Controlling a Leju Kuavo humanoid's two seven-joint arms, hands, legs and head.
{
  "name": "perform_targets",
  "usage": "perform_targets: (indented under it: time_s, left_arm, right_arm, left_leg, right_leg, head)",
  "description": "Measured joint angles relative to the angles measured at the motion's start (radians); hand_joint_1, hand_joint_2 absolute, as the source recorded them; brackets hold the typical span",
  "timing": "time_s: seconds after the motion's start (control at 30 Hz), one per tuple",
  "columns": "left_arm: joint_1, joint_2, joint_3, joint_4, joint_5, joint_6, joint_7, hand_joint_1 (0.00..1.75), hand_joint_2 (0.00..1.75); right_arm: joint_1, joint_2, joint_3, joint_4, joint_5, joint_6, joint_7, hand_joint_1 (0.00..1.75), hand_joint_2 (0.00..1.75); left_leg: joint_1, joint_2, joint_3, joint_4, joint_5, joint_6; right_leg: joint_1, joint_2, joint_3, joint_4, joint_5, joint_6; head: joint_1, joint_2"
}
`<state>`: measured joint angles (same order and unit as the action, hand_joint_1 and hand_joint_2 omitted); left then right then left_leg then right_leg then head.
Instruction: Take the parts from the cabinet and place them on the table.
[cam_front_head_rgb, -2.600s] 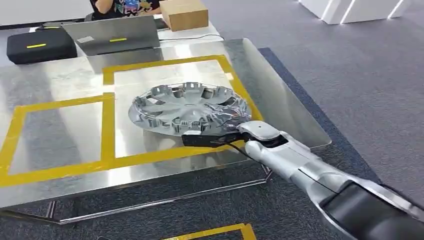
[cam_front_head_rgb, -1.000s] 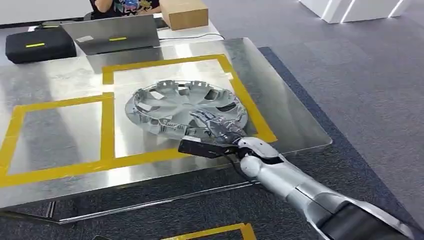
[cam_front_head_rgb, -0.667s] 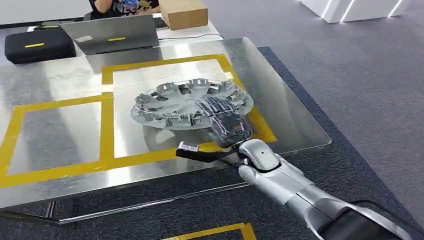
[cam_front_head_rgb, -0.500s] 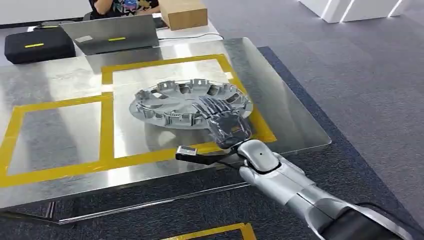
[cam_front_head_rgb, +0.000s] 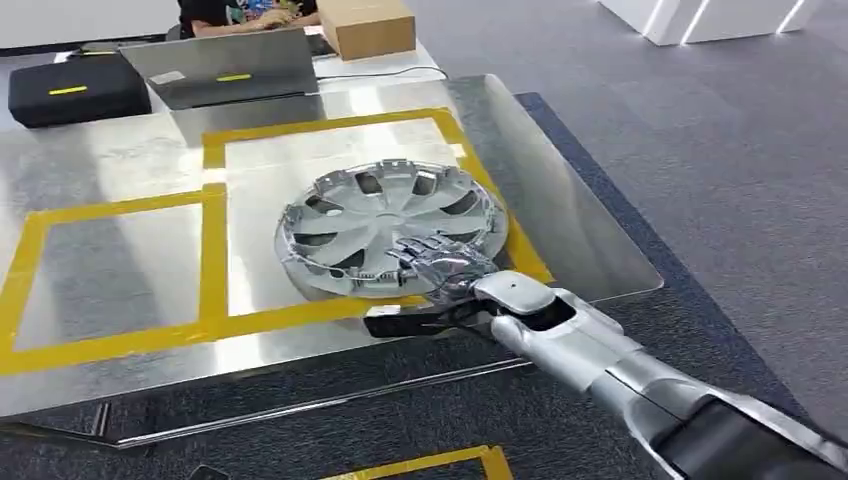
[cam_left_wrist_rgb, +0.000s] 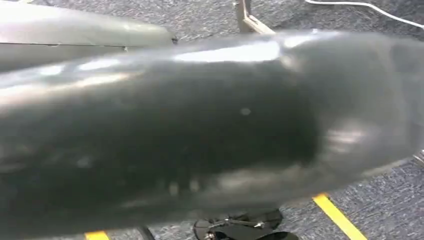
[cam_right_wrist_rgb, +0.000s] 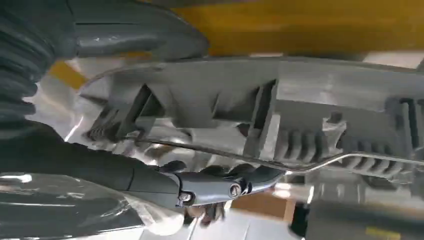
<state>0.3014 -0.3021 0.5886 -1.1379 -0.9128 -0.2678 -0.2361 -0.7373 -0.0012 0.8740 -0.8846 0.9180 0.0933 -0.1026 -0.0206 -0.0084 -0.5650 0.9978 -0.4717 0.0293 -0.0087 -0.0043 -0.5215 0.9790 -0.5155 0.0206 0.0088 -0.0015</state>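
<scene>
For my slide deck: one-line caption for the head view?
Right robot hand grips a silver hubcap on the yellow-taped steel table.

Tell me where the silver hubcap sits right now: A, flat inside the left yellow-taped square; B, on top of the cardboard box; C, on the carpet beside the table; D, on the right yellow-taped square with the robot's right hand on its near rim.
D: in the head view the hubcap lies on the right taped square of the table, with the right hand gripping its near rim.
</scene>
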Motion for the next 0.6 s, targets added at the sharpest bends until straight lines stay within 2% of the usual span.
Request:
perform_targets:
  time_s: [0.1, 0.27, 0.43, 0.6]
  left_arm:
    - [-0.011, 0.018, -0.014, 0.025, 0.011, 0.006, -0.003, 0.00, 0.00]
    - [-0.020, 0.042, -0.040, 0.058, 0.034, 0.017, -0.005, 0.00, 0.00]
    - [-0.022, 0.058, -0.057, 0.077, 0.054, 0.017, -0.008, 0.00, 0.00]
    - [-0.023, 0.069, -0.071, 0.090, 0.059, 0.018, -0.010, 0.00, 0.00]
  right_arm:
    - [-0.037, -0.015, 0.032, 0.000, -0.110, 0.106, -0.018, 0.00, 1.75]
    - [-0.088, -0.038, 0.083, -0.013, -0.194, 0.135, -0.037, 0.00, 1.75]
    - [-0.120, -0.058, 0.128, -0.054, -0.307, 0.199, -0.038, 0.00, 1.75]
    - [-0.138, -0.069, 0.156, -0.080, -0.341, 0.223, -0.038, 0.00, 1.75]
  left_leg:
    - [0.000, 0.000, 0.000, 0.000, 0.000, 0.000]
    - [0.000, 0.000, 0.000, 0.000, 0.000, 0.000]
    - [0.000, 0.000, 0.000, 0.000, 0.000, 0.000]
    - [0.000, 0.000, 0.000, 0.000, 0.000, 0.000]
  right_leg:
    - [0.000, 0.000, 0.000, 0.000, 0.000, 0.000]
    - [0.000, 0.000, 0.000, 0.000, 0.000, 0.000]
    - [0.000, 0.001, 0.000, 0.000, 0.000, 0.000]
    - [0.000, 0.000, 0.000, 0.000, 0.000, 0.000]
  head:
    - [0.000, 0.000]
    - [0.000, 0.000]
    - [0.000, 0.000]
    - [0.000, 0.000]
